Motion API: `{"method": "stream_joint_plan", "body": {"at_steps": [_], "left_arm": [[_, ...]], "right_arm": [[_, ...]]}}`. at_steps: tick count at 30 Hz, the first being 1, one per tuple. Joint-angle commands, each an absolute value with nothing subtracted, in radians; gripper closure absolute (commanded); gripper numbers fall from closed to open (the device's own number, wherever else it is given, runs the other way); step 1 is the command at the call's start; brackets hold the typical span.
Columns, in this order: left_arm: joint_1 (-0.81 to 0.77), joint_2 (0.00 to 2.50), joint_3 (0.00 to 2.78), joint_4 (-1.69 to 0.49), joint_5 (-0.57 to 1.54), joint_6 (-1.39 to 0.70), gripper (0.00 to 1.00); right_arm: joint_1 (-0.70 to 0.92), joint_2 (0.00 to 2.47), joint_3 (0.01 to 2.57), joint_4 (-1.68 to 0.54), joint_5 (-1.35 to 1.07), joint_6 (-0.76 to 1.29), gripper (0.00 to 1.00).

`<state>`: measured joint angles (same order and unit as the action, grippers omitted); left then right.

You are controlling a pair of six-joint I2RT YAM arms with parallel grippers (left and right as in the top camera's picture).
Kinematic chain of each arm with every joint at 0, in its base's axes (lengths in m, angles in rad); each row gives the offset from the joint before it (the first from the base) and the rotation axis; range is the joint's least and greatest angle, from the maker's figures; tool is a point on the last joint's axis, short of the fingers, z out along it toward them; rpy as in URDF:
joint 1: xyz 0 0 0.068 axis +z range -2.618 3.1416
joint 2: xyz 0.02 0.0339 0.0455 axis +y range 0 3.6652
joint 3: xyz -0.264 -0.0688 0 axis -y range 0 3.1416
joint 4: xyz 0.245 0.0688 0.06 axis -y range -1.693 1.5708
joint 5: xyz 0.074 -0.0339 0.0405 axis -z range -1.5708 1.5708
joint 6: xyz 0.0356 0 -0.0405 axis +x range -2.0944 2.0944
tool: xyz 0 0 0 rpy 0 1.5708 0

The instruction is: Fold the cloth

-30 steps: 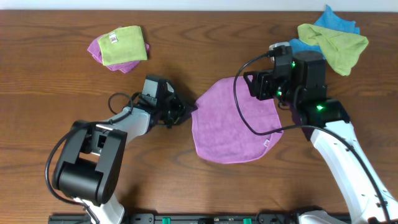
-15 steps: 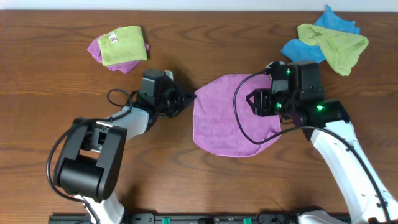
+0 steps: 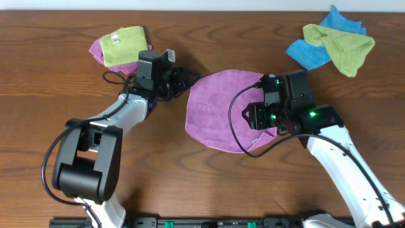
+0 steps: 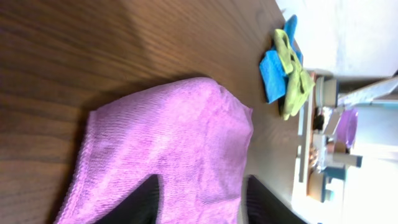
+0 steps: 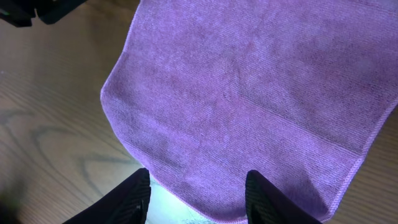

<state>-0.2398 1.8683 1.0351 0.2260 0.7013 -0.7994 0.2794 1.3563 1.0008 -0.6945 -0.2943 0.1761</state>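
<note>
The lilac cloth (image 3: 215, 104) lies flat on the wooden table in a rounded, lopsided shape. My left gripper (image 3: 183, 80) is at its upper left edge. In the left wrist view that gripper (image 4: 202, 180) stands open, its dark fingers (image 4: 146, 199) apart over the purple cloth (image 4: 174, 137). My right gripper (image 3: 249, 118) hovers over the cloth's right part. The right wrist view shows this gripper (image 5: 198, 173) open above a rounded hemmed edge of the cloth (image 5: 249, 81), gripping nothing. A small white tag shows at the cloth's lower edge.
A lime-green cloth on a small purple one (image 3: 120, 49) lies at the back left, close behind the left arm. Blue and lime-green cloths (image 3: 330, 44) are heaped at the back right. Black cables loop by both wrists.
The cloth has slid left and up and its tagged corner is still in sight. My left gripper moved up and back and opened, letting go of the edge. My right gripper moved down and toward the front over the cloth.
</note>
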Motion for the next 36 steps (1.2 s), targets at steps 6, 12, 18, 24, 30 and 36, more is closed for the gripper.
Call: {"method": "stream_joint_plan", "body": {"at_steps": [6, 12, 18, 24, 30, 36], "left_arm": [[-0.144, 1.879, 1.053, 0.154, 0.801, -0.686, 0.44], [-0.019, 1.847, 1.053, -0.056, 1.05, -0.513, 0.59], [0.003, 1.823, 1.044, -0.504, 1.006, -0.272, 0.65], [-0.038, 1.824, 0.97, -0.408, 0.998, -0.326, 0.62], [-0.094, 1.824, 0.849, -0.202, 0.924, -0.494, 0.54], [-0.126, 1.824, 0.754, -0.006, 0.901, -0.625, 0.38]], "right_arm": [[0.288, 1.356, 0.993, -0.747, -0.185, 0.295, 0.51], [0.264, 1.34, 0.984, -0.801, -0.18, 0.325, 0.55], [0.205, 1.295, 0.863, -0.789, -0.248, 0.382, 0.54], [0.195, 1.264, 0.803, -0.778, -0.251, 0.429, 0.45], [0.195, 1.264, 0.766, -0.738, -0.251, 0.479, 0.39], [0.195, 1.265, 0.721, -0.649, -0.251, 0.501, 0.37]]}}
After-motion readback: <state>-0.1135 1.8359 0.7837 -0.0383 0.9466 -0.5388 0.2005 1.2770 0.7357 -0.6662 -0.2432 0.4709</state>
